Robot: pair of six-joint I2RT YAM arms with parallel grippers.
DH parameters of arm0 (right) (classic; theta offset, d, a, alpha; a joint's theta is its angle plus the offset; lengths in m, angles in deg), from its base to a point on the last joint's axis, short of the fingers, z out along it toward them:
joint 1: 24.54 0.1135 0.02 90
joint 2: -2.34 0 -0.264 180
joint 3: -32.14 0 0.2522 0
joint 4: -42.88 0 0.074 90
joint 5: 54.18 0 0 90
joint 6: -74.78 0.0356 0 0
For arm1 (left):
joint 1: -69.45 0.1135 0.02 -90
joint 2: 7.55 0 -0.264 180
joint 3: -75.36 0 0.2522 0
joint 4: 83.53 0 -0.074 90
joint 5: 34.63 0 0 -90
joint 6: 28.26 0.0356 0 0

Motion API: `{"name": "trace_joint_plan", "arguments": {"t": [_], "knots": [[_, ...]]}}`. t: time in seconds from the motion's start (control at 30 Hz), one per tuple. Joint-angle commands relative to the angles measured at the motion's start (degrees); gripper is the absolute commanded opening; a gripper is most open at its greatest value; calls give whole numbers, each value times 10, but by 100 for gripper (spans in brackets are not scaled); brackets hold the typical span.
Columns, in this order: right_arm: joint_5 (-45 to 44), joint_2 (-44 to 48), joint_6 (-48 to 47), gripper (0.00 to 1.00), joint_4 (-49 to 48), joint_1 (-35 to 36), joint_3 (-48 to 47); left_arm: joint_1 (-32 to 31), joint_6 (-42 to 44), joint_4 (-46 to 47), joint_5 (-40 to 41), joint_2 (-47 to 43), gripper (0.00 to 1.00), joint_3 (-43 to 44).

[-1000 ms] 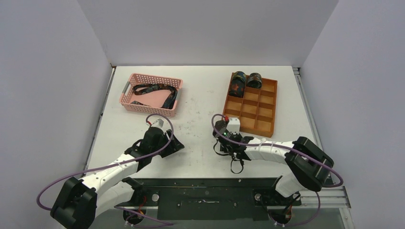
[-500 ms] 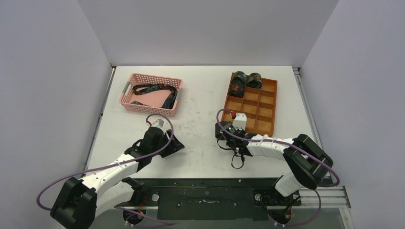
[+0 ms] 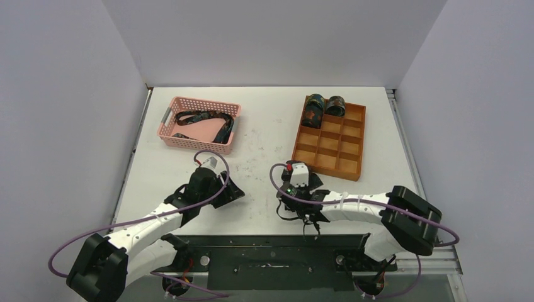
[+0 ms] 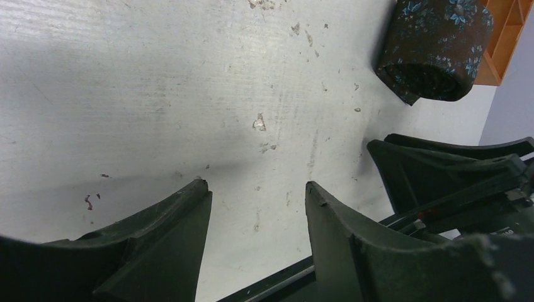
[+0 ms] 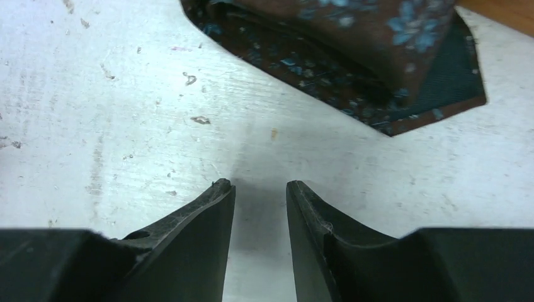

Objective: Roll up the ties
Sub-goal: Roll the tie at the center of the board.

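A rolled tie, dark with small blue flowers and a loose pointed end, lies on the white table just beyond my right gripper. That gripper is open, empty and a short way off the tie. The same roll shows in the left wrist view and in the top view, beside the orange tray. My left gripper is open and empty over bare table, left of the roll. Three more rolled ties sit in the tray's far compartments. Unrolled ties lie in the pink basket.
The orange compartment tray stands at the right middle, and the pink basket at the far left. The right arm's black links lie low near the front edge. Purple cables loop over both arms.
My right wrist has swung left and toward the near edge, away from the tray's corner. The left arm has not moved.
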Motion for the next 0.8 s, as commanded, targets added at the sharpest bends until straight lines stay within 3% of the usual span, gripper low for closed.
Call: {"name": "trace_joint_plan", "arguments": {"t": [0.0, 0.3, 0.6, 0.77], "knots": [[-13, -60, 16, 36, -16, 4, -46, 3, 1, 21, -6, -16, 54, 5], [-22, -167, 4, 29, -56, -69, -91, 3, -1, 6, 0, -33, 54, -1], [-5, -149, -59, 30, -70, -109, -85, 4, 4, 9, 4, -23, 54, 3], [33, -81, -114, 43, -78, -71, -65, 4, 7, 12, -10, -14, 54, 11]]}}
